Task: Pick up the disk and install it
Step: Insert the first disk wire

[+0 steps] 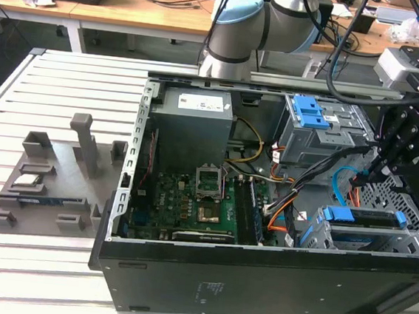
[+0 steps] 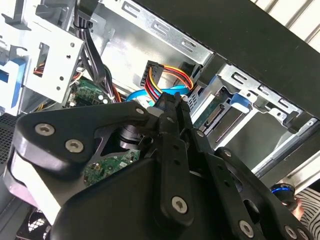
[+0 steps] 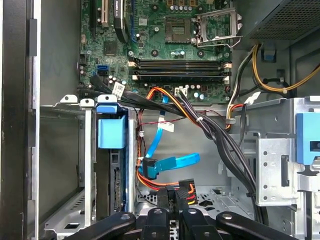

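Inside the open case (image 1: 256, 288), the disk (image 1: 360, 216) sits slotted in its bay (image 1: 409, 239), blue frame showing, while the gripper (image 1: 373, 171) hangs just beside it, fingers (image 2: 170, 115) pressed together, apparently pinching a wired plug (image 3: 186, 187), seemingly to cable it up.

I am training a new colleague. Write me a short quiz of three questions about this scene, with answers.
1. True or false: the disk lies on the table outside the computer case.
2. What is nearest the gripper? A) orange and blue cables B) processor socket C) grey fixture beside the case
3. Fill in: the disk's frame is ___ in colour.
Key: 1 false, it sits in a drive cage inside the case; 2 A; 3 blue.
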`<state>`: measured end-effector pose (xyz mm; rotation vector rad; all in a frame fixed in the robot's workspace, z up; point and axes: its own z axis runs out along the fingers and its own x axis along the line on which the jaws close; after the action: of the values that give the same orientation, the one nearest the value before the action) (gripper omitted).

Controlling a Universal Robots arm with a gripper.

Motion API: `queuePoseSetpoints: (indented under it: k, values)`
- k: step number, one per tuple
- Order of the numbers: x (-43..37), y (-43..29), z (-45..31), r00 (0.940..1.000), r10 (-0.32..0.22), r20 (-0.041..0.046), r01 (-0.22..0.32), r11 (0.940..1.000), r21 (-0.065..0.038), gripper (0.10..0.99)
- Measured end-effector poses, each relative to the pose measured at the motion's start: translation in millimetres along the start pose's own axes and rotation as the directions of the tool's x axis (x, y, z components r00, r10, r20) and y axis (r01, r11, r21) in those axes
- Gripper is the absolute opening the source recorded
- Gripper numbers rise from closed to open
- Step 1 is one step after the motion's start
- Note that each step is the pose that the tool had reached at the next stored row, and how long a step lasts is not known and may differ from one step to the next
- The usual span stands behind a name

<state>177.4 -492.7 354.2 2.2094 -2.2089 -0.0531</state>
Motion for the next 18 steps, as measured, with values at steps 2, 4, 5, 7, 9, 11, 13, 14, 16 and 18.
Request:
queuePoseSetpoints:
  k: [2,4,5,7,9,11,13,14,16,18]
  values:
    - [3.0,-0.1,-0.1,1.0000,0.000,-0.0003,0.000,1.0000,0.000,0.169]
    - [7.2,0.0,-0.1,1.0000,0.000,-0.0009,0.000,1.0000,0.000,0.169]
    - [11.5,0.1,-0.1,1.0000,0.000,-0.0016,0.000,1.0000,0.000,0.169]
    - [16.9,0.3,-0.2,1.0000,0.000,-0.0020,0.000,1.0000,0.000,0.169]
    - [26.6,1.0,-0.2,1.0000,0.000,-0.0020,0.000,1.0000,0.000,0.169]
    - [36.0,2.1,-0.1,1.0000,0.000,-0.0019,0.000,1.0000,0.000,0.169]
    - [43.5,2.7,-0.1,1.0000,0.000,-0.0020,0.000,1.0000,0.000,0.169]
    - [50.3,3.1,0.1,1.0000,0.000,-0.0020,0.000,1.0000,0.000,0.169]
    - [56.9,3.1,0.6,1.0000,0.000,-0.0019,0.000,1.0000,0.000,0.169]
    - [56.9,2.8,3.4,1.0000,0.000,-0.0020,0.000,1.0000,0.000,0.169]
